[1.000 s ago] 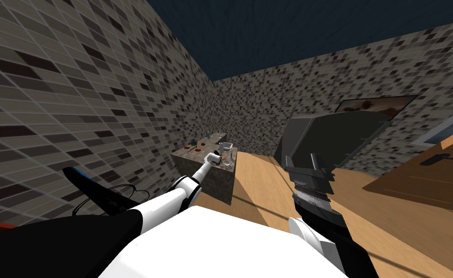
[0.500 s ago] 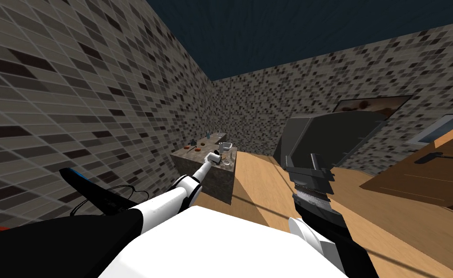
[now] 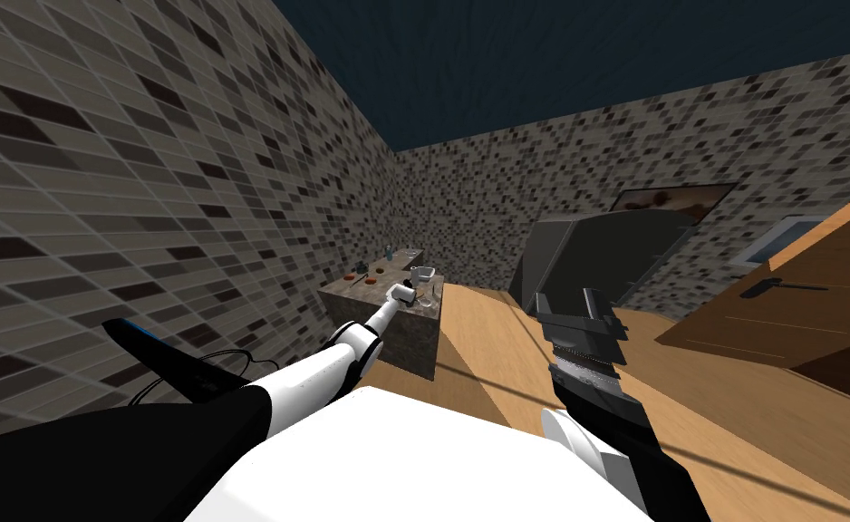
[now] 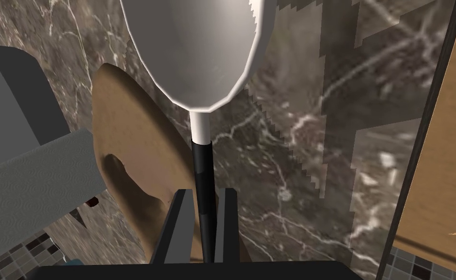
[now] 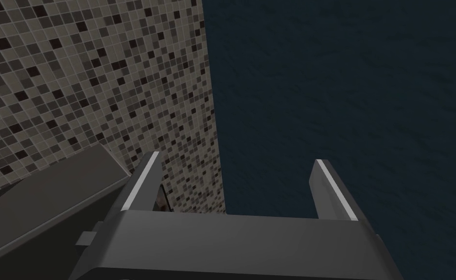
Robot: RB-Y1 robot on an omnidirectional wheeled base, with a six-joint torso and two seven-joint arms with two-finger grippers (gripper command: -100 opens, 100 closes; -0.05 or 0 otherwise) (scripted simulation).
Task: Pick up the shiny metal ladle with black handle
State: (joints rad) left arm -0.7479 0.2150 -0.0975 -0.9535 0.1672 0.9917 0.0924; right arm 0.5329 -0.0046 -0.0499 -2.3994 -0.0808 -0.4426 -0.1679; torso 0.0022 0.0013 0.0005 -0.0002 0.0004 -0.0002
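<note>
Left claw (image 4: 205,221): clamped shut on the ladle's black handle, one finger pressing each side, down near the handle's end. In the head view that arm is stretched right out over the desk.

Ladle (image 4: 195,73): pale grey metal bowl pointing straight away from the claw. A short light neck joins it to the thin black handle. It's above the desk, near the edge on the floor side. Going by the jagged shadow off to one side it might be slightly off the surface, but I honestly can't tell.

Desk (image 4: 290,160): dark brown marble top with white veins, standing against the mosaic tile wall.

Beside the ladle: a tan wooden piece (image 4: 125,141), rounded and flat, partly under the handle and the claw. Past that sits a grey box (image 4: 13,107) with a grey textured sheet (image 4: 32,189) in front of it.

Further along the desk: a white container (image 3: 423,274), a clear glass (image 3: 426,304) and some small reddish bits (image 3: 371,280), all too tiny to name properly.

Right claw (image 5: 236,160): wide open, nothing between the fingers, held up on my right side well away from the desk.

Floor (image 3: 505,362): light wood planks.
</note>
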